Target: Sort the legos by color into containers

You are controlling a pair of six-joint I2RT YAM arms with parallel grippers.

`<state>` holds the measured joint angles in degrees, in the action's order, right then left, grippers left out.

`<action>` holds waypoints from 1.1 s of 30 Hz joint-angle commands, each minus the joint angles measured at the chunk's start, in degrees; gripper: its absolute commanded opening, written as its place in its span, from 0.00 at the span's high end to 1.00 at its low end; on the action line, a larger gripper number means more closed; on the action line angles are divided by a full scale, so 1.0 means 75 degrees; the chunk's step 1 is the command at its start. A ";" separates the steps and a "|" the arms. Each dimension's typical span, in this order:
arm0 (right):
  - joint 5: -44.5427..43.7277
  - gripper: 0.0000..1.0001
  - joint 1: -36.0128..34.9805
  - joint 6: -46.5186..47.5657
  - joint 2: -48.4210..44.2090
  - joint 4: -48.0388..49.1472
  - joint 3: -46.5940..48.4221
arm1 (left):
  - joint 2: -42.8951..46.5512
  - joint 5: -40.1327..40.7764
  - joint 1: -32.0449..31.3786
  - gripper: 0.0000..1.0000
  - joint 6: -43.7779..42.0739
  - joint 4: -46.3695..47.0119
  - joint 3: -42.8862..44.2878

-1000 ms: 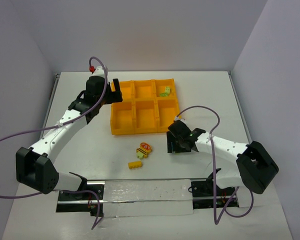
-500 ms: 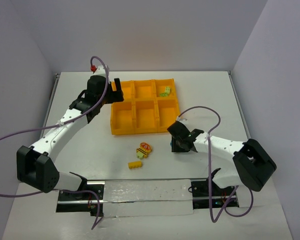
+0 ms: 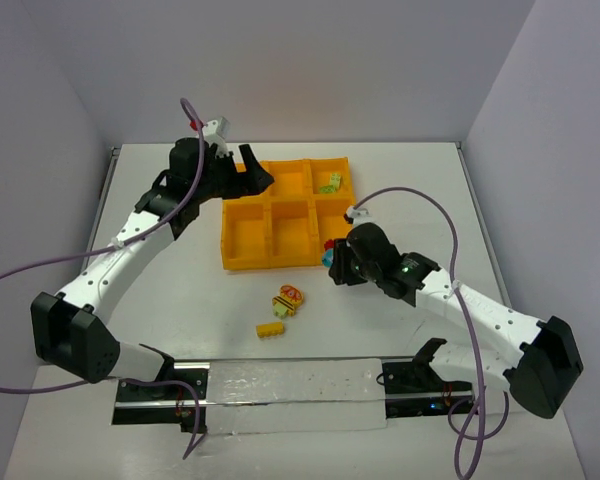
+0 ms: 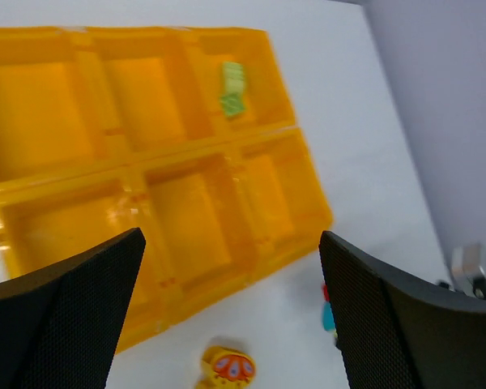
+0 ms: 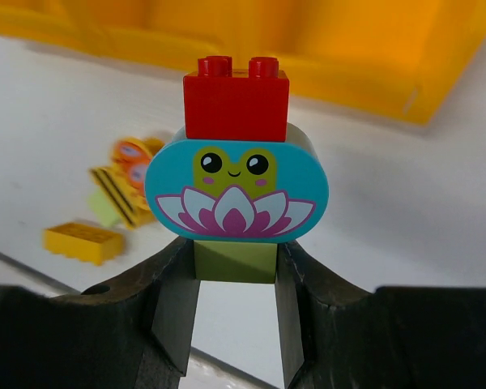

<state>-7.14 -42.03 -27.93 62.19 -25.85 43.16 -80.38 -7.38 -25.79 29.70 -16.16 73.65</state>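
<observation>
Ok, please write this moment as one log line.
left gripper open over tray | right gripper shut on brick stack near tray corner | green brick in far-right well | yellow brick on table

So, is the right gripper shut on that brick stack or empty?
Shut on it: the right gripper clamps the brick stack by its green base, fingers touching both sides.

Tray (image 4: 267, 194) left edge in frame — striped brick (image 5: 121, 190) plain to see.
</observation>
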 commanded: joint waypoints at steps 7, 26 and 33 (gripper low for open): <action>0.0394 0.93 -0.0078 0.0841 0.0757 0.0676 0.1572 | -0.0478 -0.4301 -0.0064 0.03 0.2258 0.2031 -0.0475; 0.0813 0.93 -0.0079 0.0795 0.0733 0.0858 0.1674 | -0.1876 -0.5411 -0.1025 0.09 0.2753 0.3239 -0.1264; 0.0594 0.93 -0.0079 0.0812 0.0690 0.0824 0.1705 | -0.2000 -0.5564 -0.1102 0.28 0.2722 0.3238 -0.1280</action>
<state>-1.53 -42.24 -22.76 68.76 -21.85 52.90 -95.17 -46.80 -33.31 49.68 4.94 63.78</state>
